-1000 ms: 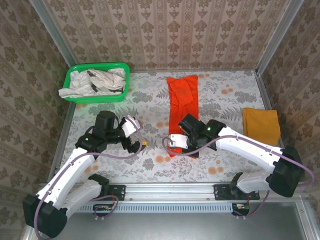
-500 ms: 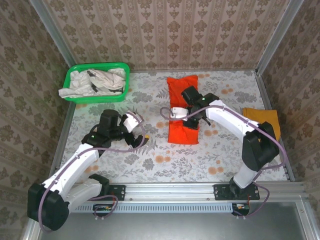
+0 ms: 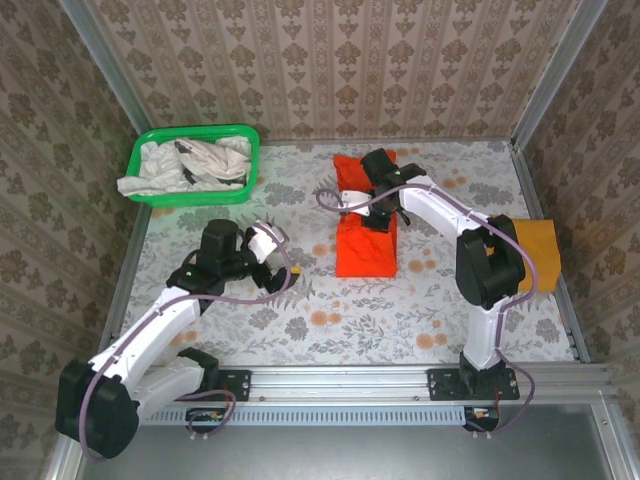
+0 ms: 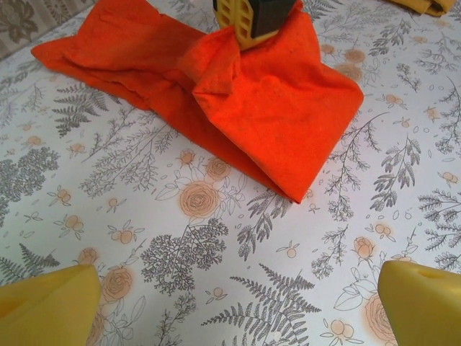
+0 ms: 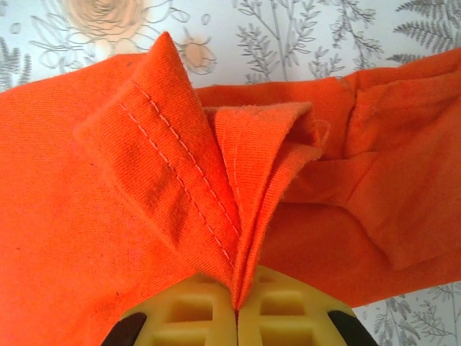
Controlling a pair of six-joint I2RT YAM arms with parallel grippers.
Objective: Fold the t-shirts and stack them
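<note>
Basket (image 3: 190, 131): green plastic, far left corner of the table (image 3: 300, 335). Holds crumpled off-white shirts (image 3: 190, 160); one hangs over the basket's left rim.

Left gripper (image 3: 278, 278): over bare tablecloth, left of centre, well apart from the basket and near the orange shirt's left side. Wrist view: gripper (image 4: 230, 310) with yellow fingertips (image 4: 47, 303) spread wide at the lower corners, nothing between them, patterned cloth beneath.

Orange shirt (image 3: 362, 245): centre of the table, towards the far side, a long strip doubled over on itself. The near part lies flat. The upper layer is lifted into a peak at the right gripper. Left wrist view: shirt (image 4: 274, 108) with a pointed corner towards the camera, folds trailing off to the left.

Right gripper (image 3: 375, 212): above the orange shirt's far half, arm reaching in from the right. Wrist view: gripper (image 5: 236, 310) with pads pressed together on a pinched ridge of orange shirt (image 5: 86, 216), stitched hem standing up between them. Left wrist view: gripper (image 4: 252, 14) at the peak of the cloth.

Yellow shirt (image 3: 537, 250): folded flat, right edge of the table, partly behind the right arm.
</note>
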